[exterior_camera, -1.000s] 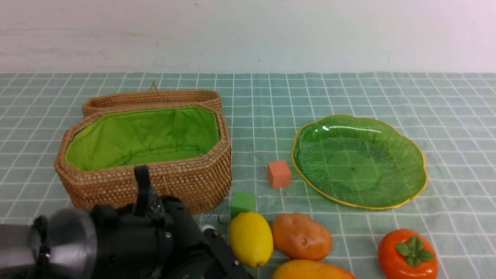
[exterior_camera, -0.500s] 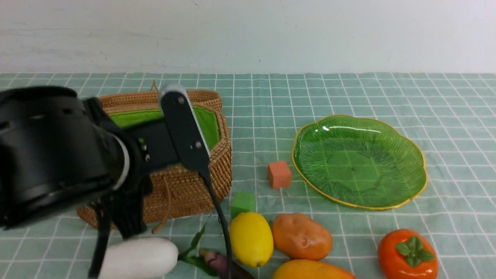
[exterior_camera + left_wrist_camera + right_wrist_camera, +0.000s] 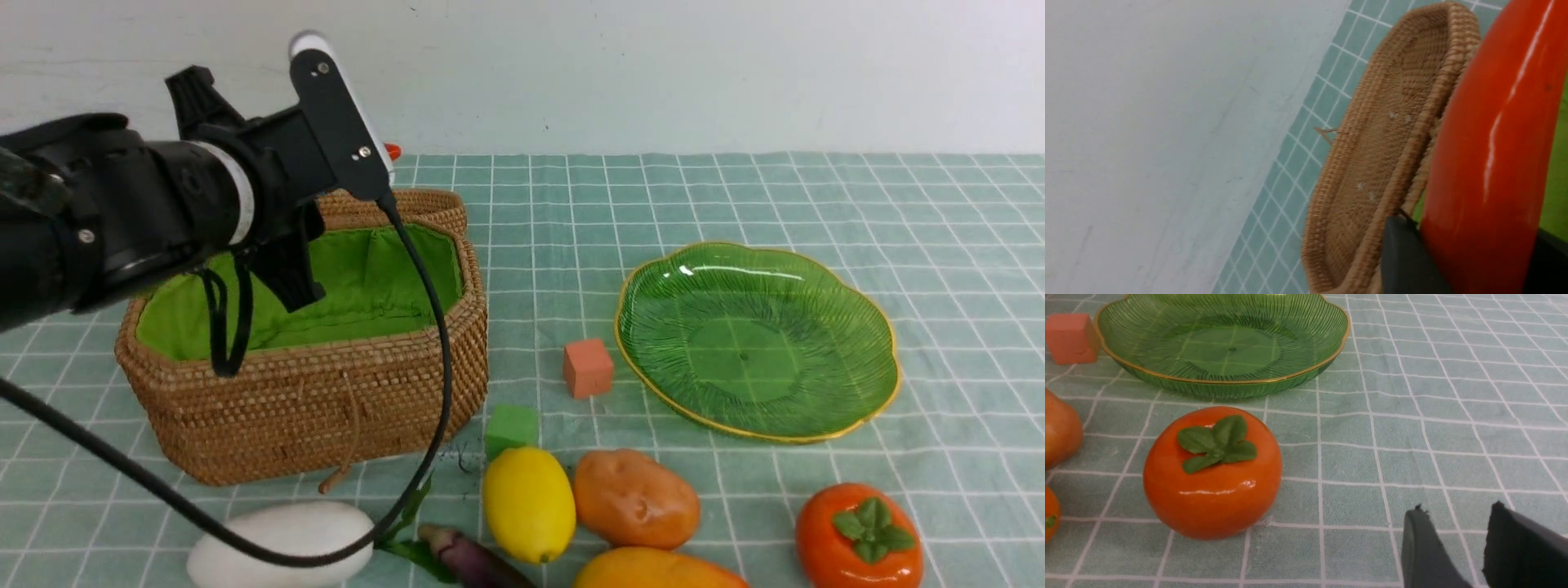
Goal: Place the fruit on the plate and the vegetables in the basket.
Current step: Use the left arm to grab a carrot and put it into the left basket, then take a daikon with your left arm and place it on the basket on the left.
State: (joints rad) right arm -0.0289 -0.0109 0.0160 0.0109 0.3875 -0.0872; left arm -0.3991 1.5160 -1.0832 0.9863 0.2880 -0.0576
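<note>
checked green cloth (image 3: 735,196), salmon cube (image 3: 588,367) beside plate (image 3: 759,343), green cube (image 3: 512,429) by basket (image 3: 326,408)

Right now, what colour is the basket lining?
Bright green basket lining; front view shows it best.

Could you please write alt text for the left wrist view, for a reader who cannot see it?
A glossy red-orange item, clamped in the left gripper, fills the close foreground. Behind it, the basket's woven lid lies open on green checked cloth, with a pale wall beyond.
</note>
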